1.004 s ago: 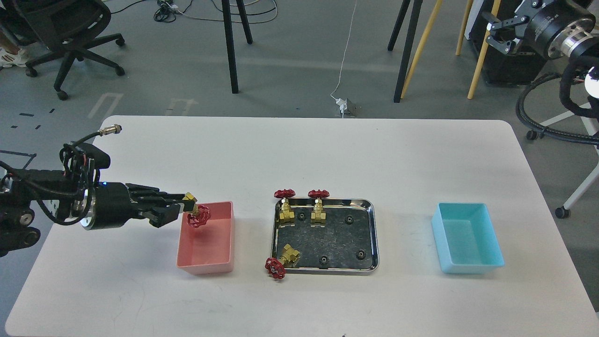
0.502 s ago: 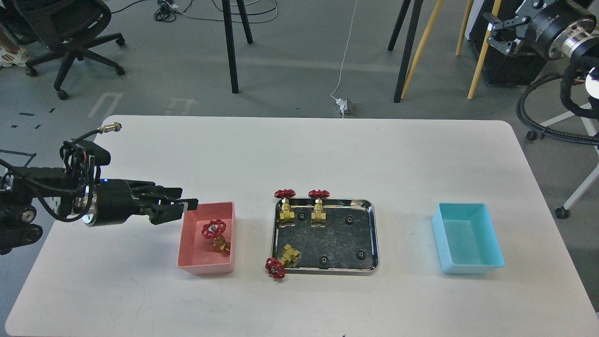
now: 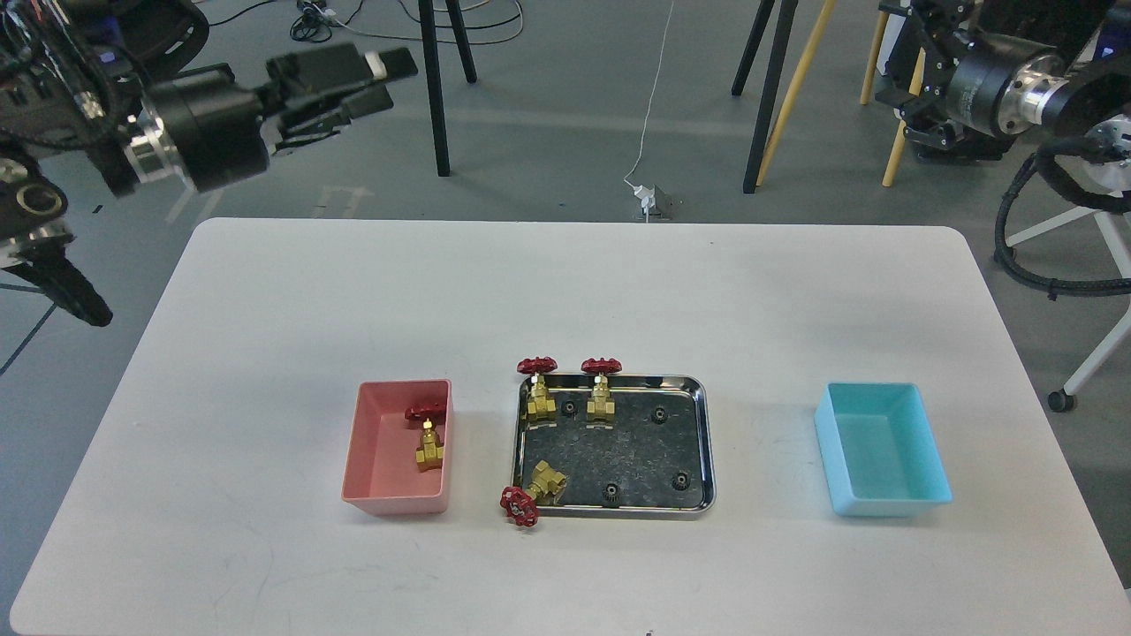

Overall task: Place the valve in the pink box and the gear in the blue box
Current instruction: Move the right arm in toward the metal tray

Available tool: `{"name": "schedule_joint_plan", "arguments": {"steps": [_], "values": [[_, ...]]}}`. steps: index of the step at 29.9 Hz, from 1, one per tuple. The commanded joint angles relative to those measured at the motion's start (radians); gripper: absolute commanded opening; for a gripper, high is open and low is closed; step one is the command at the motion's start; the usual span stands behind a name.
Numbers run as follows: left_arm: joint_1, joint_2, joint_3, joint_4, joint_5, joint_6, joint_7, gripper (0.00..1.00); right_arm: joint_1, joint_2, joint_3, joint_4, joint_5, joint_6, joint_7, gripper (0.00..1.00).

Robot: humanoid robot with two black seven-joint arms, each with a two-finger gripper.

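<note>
The gears (image 3: 658, 414) lie in the tray (image 3: 702, 442), below and left of the right gripper (image 3: 901, 79), whose opening I cannot tell.

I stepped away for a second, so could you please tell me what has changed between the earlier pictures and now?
The left gripper let go of the valve, which dropped into the pink box and now stands near its right wall. That arm then rose and pulled back beyond the table's far-left edge, open and empty. The pink box shifted slightly right. The steel tray, its three valves and gears, and the blue box stayed put.
</note>
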Motion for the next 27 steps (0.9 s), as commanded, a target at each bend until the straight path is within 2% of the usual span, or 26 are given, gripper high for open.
{"name": "schedule_joint_plan", "arguments": {"steps": [1,7,11,14,20,23,27], "values": [[-0.001,-0.058,-0.105,0.048,-0.162,-0.051,0.0,0.79,0.014,0.0,-0.031,0.134,-0.207,0.0,-0.001,1.0],[-0.001,-0.157,-0.176,0.164,-0.295,-0.094,0.0,0.79,0.0,-0.038,-0.043,0.463,-0.572,0.0,-0.002,1.0],[0.001,-0.196,-0.196,0.197,-0.331,-0.105,0.0,0.79,0.014,-0.087,-0.069,0.703,-0.764,0.0,-0.002,1.0],[0.009,-0.222,-0.198,0.2,-0.331,-0.104,0.0,0.79,0.013,-0.095,-0.08,0.827,-0.881,0.0,-0.002,1.0],[0.019,-0.254,-0.198,0.2,-0.331,-0.096,0.0,0.79,0.008,-0.095,-0.19,0.975,-1.097,0.0,-0.001,1.0],[0.03,-0.254,-0.199,0.2,-0.331,-0.098,0.0,0.79,0.016,-0.087,-0.247,0.984,-1.116,0.0,-0.001,1.0],[0.053,-0.243,-0.201,0.2,-0.331,-0.104,0.0,0.79,0.011,-0.093,-0.223,0.957,-1.075,0.0,-0.001,1.0]]}}
